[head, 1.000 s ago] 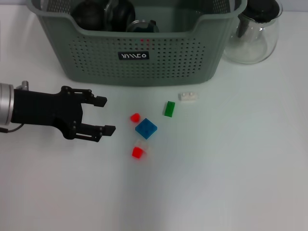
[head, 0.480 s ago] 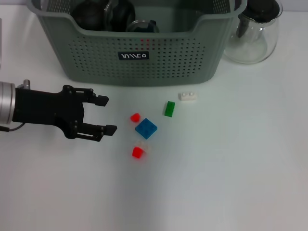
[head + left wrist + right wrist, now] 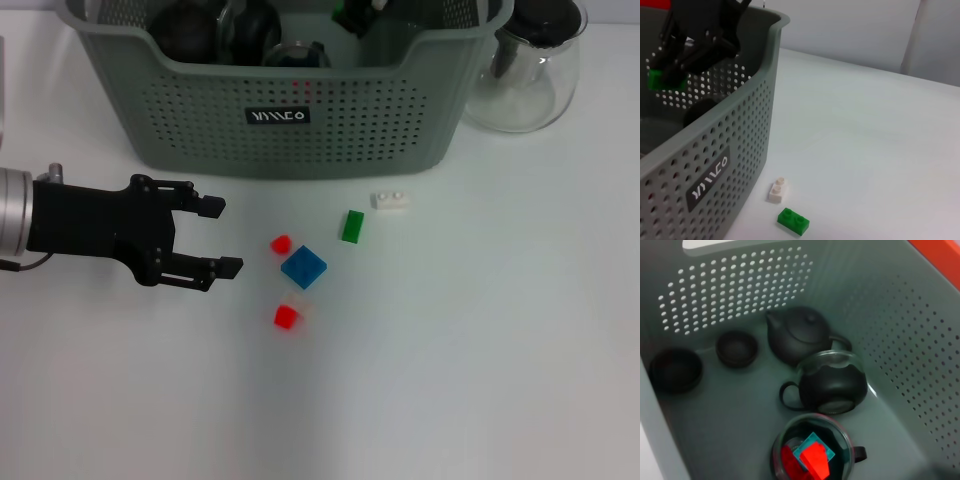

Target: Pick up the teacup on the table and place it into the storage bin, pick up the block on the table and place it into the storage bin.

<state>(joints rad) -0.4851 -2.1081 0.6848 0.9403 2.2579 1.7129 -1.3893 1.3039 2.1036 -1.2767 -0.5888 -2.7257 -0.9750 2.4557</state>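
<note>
The grey-green storage bin point(image 3: 290, 130) stands at the back of the table. Over its open top my right gripper point(image 3: 358, 12) is shut on a small green block point(image 3: 343, 17); the left wrist view shows that block point(image 3: 661, 80) pinched in the black fingers point(image 3: 687, 55) above the bin's inside. My left gripper point(image 3: 222, 237) hovers open and empty over the table, left of the loose blocks: two red point(image 3: 281, 243) point(image 3: 286, 317), a blue point(image 3: 303, 267), a green point(image 3: 352, 226) and a white point(image 3: 391, 200). No teacup shows on the table; two dark teacups point(image 3: 736, 347) lie inside the bin.
A clear glass teapot point(image 3: 525, 70) with a black lid stands right of the bin. Inside the bin lie a dark teapot point(image 3: 797, 335), a glass pot point(image 3: 832, 382) and a round glass vessel point(image 3: 812, 452) holding red and teal blocks.
My right gripper, holding a green block, has come into view above the bin's rear. The left gripper and the blocks on the table have stayed put.
</note>
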